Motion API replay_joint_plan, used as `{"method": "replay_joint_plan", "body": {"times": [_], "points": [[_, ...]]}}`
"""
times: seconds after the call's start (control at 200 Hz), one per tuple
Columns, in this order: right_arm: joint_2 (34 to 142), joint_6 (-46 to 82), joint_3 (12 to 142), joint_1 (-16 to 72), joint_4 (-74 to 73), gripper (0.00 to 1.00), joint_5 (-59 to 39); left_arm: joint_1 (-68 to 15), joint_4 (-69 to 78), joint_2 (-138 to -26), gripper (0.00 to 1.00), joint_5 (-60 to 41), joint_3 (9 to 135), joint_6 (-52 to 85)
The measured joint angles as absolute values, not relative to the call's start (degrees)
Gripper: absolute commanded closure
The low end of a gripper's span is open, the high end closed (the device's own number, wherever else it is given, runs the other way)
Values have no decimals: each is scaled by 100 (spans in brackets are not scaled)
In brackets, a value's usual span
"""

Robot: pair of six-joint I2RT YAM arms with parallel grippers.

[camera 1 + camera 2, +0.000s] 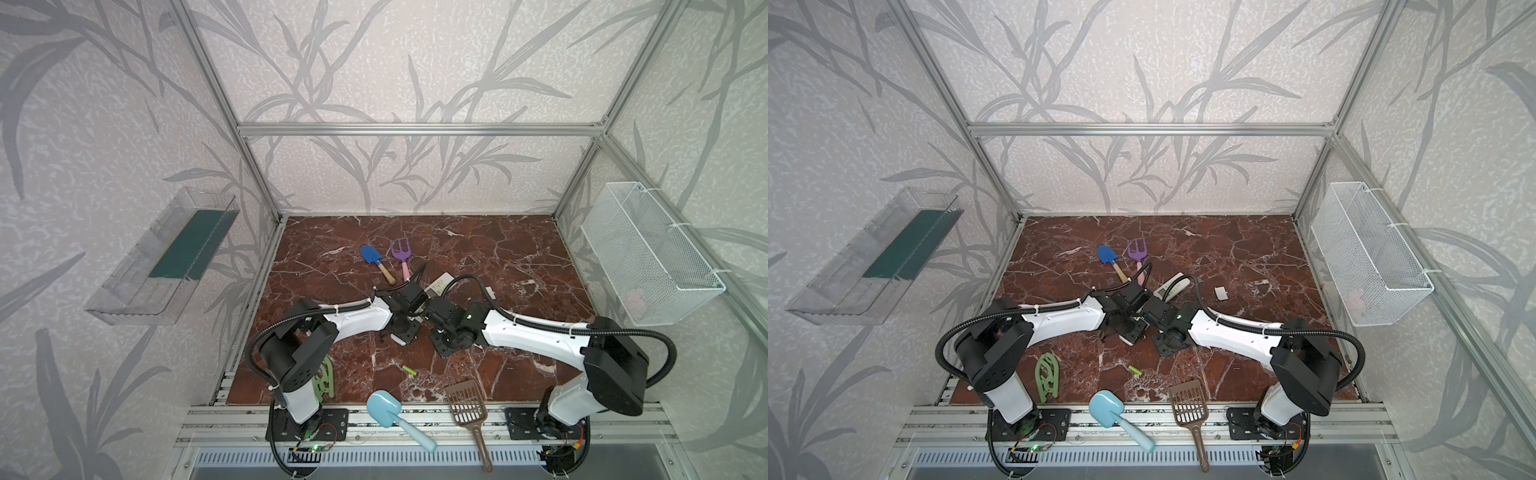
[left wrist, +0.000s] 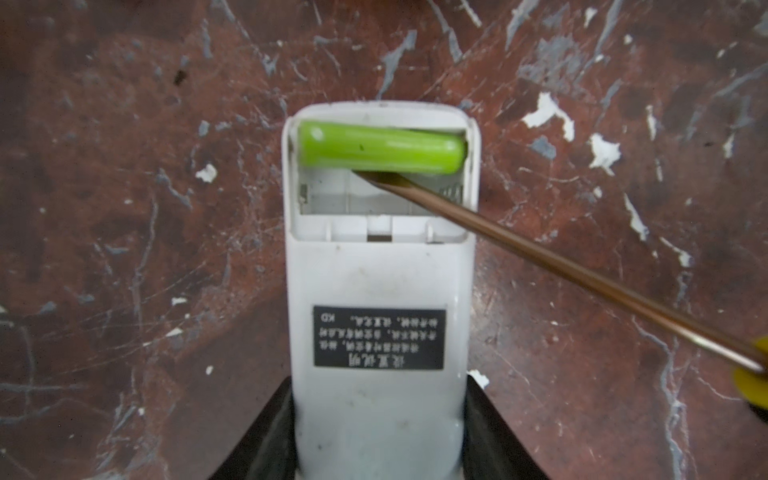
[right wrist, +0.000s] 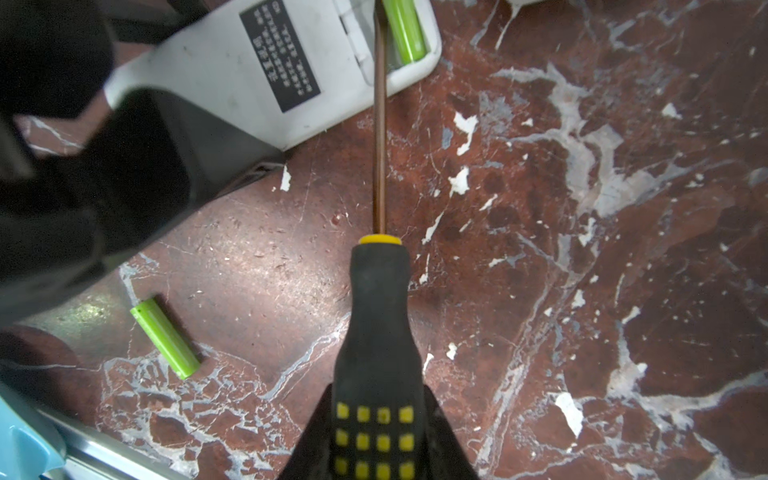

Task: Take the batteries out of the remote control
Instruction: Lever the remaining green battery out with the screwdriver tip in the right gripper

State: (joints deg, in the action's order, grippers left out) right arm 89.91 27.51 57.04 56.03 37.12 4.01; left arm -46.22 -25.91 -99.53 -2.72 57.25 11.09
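Bending low, the left arm [image 1: 353, 320] and right arm [image 1: 523, 332] meet over the white remote [image 1: 401, 340] in both top views; a loose battery [image 1: 409, 370] lies near it. In the left wrist view the left gripper [image 2: 380, 440] squeezes the remote, whose open back holds a second battery [image 2: 380, 147] with the screwdriver [image 2: 540, 266] tip under it. In the right wrist view the right gripper [image 3: 378, 440] clamps the screwdriver handle, pointing at the remote.

Item: black label [image 2: 379, 336] on the back of the white remote control [image 2: 380, 270]. It carried white print in several lines of Chinese characters, seen upside down and too blurred to read. The letters "KD" stood at one corner. Nothing else was legible.
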Motion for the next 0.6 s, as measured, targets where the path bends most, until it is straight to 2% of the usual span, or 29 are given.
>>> {"method": "replay_joint_plan", "body": {"times": [0.605], "points": [[9004, 2672, 5717, 5614, 3817, 100, 471, -4683, -2790, -9974, 59, -246, 5813, 1138]]}}
